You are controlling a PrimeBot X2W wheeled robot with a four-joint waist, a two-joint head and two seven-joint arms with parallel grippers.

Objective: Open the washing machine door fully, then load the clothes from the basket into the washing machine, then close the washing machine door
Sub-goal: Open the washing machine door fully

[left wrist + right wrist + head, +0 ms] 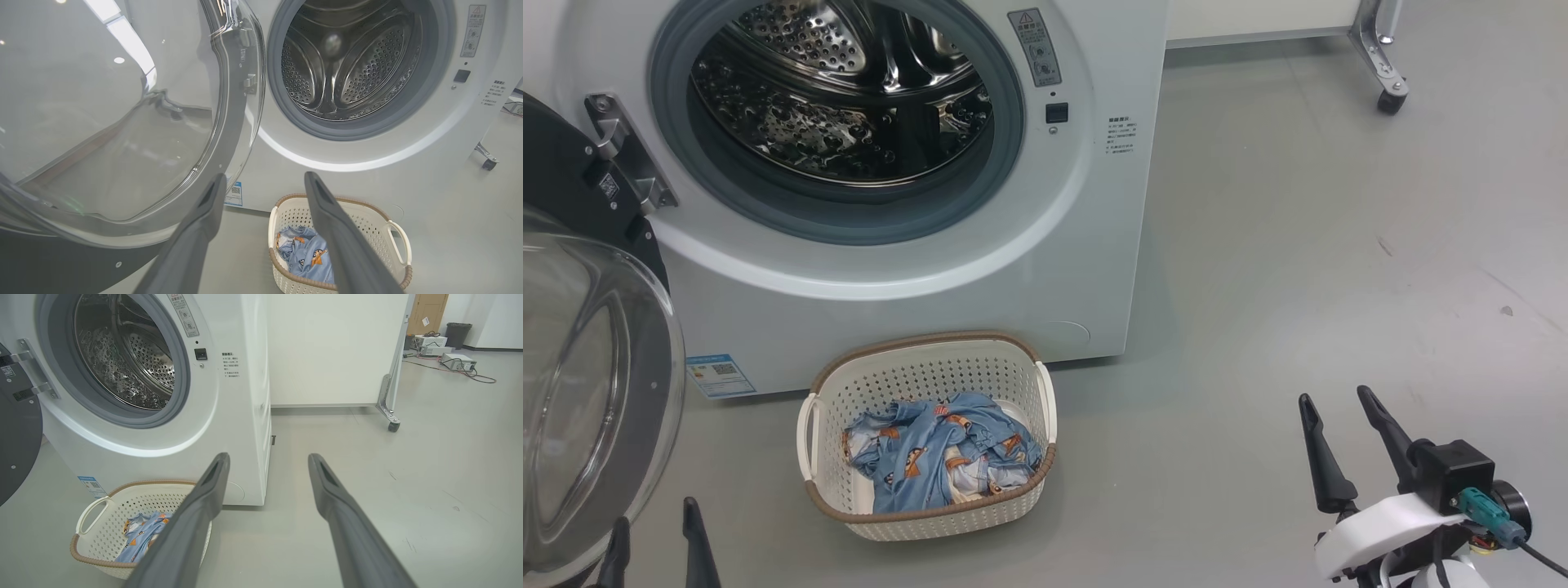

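I see the washing machine door [605, 384] swung wide open to my left on its metal hinge [625, 155], with the domed glass turned toward me. The washing machine [915, 302] shows its steel drum [841, 90] bare through the round mouth. The basket [931, 376] stands upright on the floor [1258, 286] just in front of the machine, below the mouth. Its long axis runs left to right along the machine's front, with a handle at each end. The clothes [943, 457] lie crumpled in it, heaped toward the near wall. My left gripper [655, 531] sits low beside the door's bottom rim, fingers spread wide and holding nothing. My right gripper [1335, 400] hangs over bare floor well right of the basket, jaws fully apart and empty, fingers pointing toward the machine
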